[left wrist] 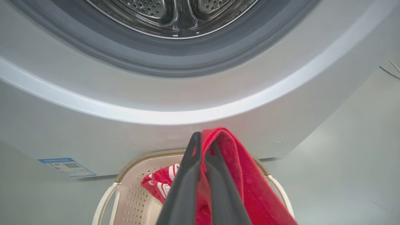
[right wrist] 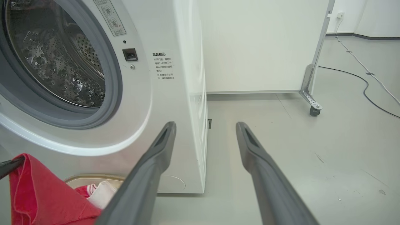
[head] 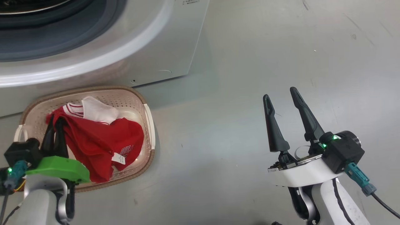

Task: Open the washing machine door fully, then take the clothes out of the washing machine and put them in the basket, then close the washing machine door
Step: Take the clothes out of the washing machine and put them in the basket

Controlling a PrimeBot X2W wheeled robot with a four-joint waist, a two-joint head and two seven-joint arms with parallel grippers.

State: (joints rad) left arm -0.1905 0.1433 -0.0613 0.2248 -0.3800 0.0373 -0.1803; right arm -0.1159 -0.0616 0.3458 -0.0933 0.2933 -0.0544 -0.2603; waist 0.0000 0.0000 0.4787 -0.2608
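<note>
Head view shows the left gripper (head: 55,125) pinching a fold of the red clothes (head: 100,140) above the cream basket (head: 125,93), where the rest lies heaped. The basket sits just in front of the white washing machine (head: 162,47). The right gripper (head: 280,93) hangs well apart, fingers spread wide.

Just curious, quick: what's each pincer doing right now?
Left pincer: shut on the red clothes, above the basket.
Right pincer: open, holding nothing.

Head downward; wrists toward washing machine (left wrist: 200,103)
</note>
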